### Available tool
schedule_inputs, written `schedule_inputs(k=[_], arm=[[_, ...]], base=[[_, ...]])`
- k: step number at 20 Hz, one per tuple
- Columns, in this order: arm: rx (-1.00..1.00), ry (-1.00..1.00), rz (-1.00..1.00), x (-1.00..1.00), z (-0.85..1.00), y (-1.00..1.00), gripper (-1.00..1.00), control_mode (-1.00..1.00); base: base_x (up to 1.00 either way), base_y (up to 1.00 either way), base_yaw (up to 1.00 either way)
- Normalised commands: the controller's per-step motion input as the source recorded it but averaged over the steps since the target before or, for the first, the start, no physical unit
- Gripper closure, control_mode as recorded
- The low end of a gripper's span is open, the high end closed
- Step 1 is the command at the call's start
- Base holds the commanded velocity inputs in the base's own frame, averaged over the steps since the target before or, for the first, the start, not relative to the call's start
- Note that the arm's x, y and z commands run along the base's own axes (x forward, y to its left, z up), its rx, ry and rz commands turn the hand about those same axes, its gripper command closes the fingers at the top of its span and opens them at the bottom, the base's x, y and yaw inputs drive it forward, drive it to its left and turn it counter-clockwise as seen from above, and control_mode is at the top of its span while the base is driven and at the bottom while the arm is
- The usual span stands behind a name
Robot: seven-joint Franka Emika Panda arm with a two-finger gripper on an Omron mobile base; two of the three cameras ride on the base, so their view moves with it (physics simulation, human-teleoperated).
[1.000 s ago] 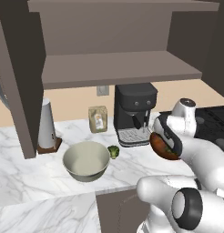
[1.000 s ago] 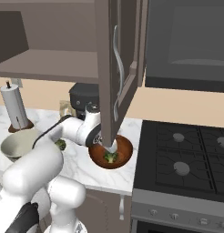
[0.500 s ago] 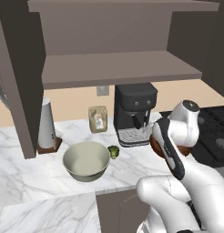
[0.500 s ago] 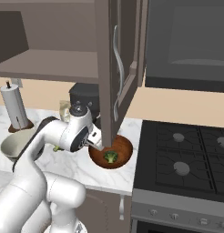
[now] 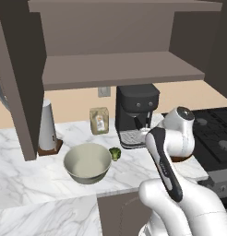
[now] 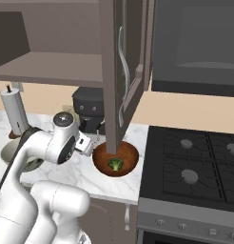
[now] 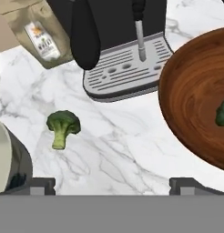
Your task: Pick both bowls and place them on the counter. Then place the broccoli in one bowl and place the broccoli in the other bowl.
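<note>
From the left base view, the loose broccoli [image 5: 115, 153] is seen on the surface [image 5: 23, 170] just beside the cream bowl [image 5: 87, 162]. From the hand view, it [image 7: 63, 127] lies left of the wide-open, empty jaws (stalk pointing toward them).

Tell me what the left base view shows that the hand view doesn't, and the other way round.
Left base view alone: the whole pale grey-cream bowl, sitting empty, a grey-white canister on the counter, and the open shelves above. Hand view alone: the brown bowl with a broccoli piece inside it. Both: the second broccoli lying loose on the marble, the coffee machine and the small paper bag.
</note>
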Motion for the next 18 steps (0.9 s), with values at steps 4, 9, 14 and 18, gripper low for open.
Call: schedule_inputs(k=[4, 9, 14, 18], arm=[[0.0, 0.13, 0.0, 0.0, 0.1, 0.61, -1.0, -1.0], [0.03, 0.17, 0.0, 0.16, 0.01, 0.43, -1.0, -1.0], [0.05, 0.18, 0.0, 0.13, -0.15, 0.22, -1.0, -1.0], [0.0, 0.0, 0.0, 0.05, -0.25, 0.2, -1.0, -1.0]], base=[[0.0, 0.0, 0.0], [0.0, 0.0, 0.0], [0.0, 0.0, 0.0], [0.0, 0.0, 0.0]])
